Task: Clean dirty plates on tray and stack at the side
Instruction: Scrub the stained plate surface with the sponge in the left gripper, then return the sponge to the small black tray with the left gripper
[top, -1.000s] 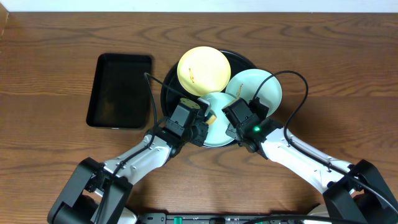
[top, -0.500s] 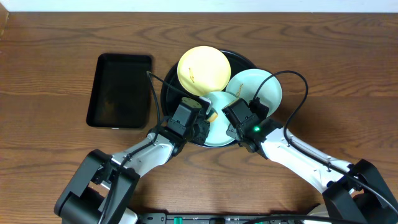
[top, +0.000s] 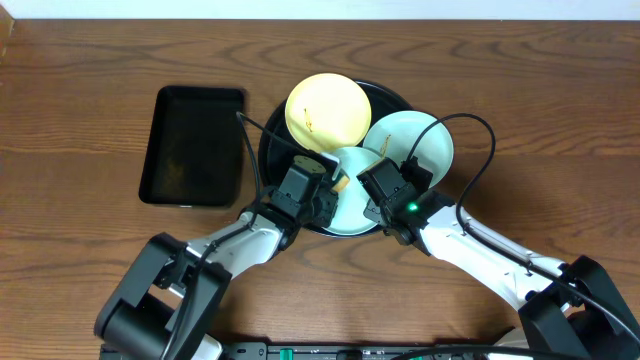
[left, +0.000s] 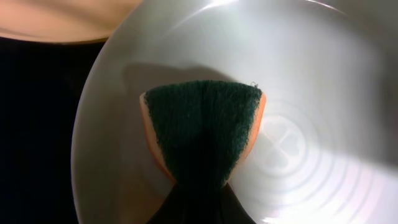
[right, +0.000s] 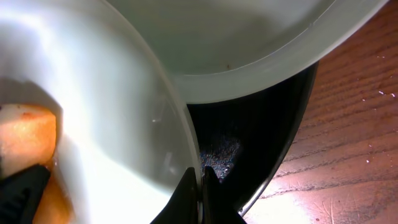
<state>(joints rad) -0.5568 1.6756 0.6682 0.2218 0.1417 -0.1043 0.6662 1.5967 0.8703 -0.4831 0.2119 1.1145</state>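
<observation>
Sponge, green over orange, sits pinched in the left claw against the near mint plate; the right claw is closed tight on that plate's rim.

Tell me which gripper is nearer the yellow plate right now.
Left. The left gripper presses a sponge onto the front mint plate, close beside the yellow plate's near edge. The right gripper pinches that mint plate's right rim, farther off to the side.
</observation>
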